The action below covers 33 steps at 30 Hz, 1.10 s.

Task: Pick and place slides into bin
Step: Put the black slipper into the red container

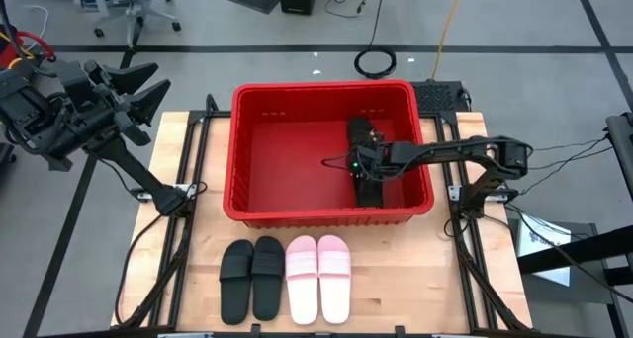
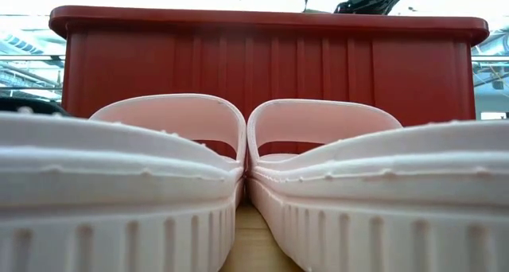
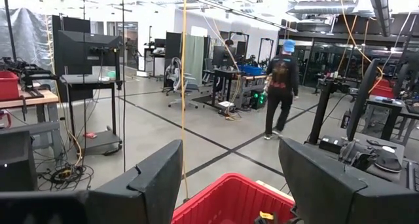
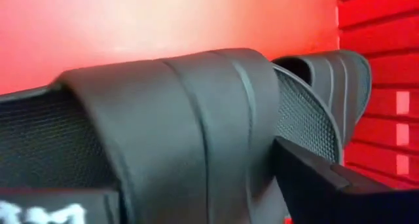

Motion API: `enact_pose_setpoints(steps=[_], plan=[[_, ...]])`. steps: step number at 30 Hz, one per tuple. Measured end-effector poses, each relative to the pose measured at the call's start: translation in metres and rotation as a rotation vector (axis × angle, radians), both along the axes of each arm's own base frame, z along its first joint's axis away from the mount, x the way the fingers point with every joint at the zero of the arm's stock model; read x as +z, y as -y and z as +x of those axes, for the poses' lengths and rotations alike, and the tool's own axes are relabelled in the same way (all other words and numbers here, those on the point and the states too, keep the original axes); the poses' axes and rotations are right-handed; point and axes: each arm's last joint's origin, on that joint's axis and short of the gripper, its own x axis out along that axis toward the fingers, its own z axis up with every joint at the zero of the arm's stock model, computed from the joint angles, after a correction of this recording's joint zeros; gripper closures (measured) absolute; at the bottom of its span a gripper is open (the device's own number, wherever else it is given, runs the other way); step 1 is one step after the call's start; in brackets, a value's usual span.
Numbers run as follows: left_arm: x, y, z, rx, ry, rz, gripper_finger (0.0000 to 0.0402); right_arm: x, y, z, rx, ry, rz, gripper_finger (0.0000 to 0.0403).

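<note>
**Right tool over black slides in the bin**

Nearest the table's (image 1: 198, 279) front edge lie a black pair (image 1: 251, 279) and a pink pair (image 1: 318, 278), side by side. Behind them stands the red bin (image 1: 247, 150). Inside, by its right wall, two black slides (image 1: 366, 165) lie; the right tool (image 1: 362, 166) sits on them, whether gripping I cannot tell. The left tool (image 1: 134, 86) hangs open off the table's left corner. A person (image 3: 280, 86) walks far off.

No text can be read; white marks on the right tool's black finger (image 4: 163, 152) stay illegible.
</note>
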Motion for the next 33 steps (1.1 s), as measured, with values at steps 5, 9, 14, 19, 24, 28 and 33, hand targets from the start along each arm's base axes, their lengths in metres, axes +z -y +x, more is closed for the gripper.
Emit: enact_pose_setpoints(steps=[5,9,14,19,24,28,33], plan=[[0.000,0.000,0.000,0.000,-0.003,0.003,0.0147,0.014,-0.002,-0.004,0.045,0.043,0.021,0.0176],[0.000,0.000,0.000,0.000,-0.004,0.004,0.0147,0.015,-0.001,-0.007,0.035,0.029,0.017,0.0168],[0.000,0.000,0.000,0.000,-0.004,0.004,0.0147,0.015,0.004,-0.011,-0.010,0.005,-0.022,0.0173],[0.000,0.000,0.000,0.000,-0.004,0.004,0.0147,0.013,0.009,-0.014,-0.026,0.028,0.136,0.0178],[0.000,0.000,0.000,0.000,-0.004,0.004,0.0147,0.010,0.017,-0.019,-0.079,0.047,0.269,0.0175],[0.000,0.000,0.000,0.000,-0.004,0.004,0.0147,0.010,0.025,-0.022,-0.105,0.079,0.377,0.0176],[0.000,0.000,0.000,0.000,-0.004,0.004,0.0147,0.011,0.031,-0.025,-0.115,0.082,0.386,0.0178]])
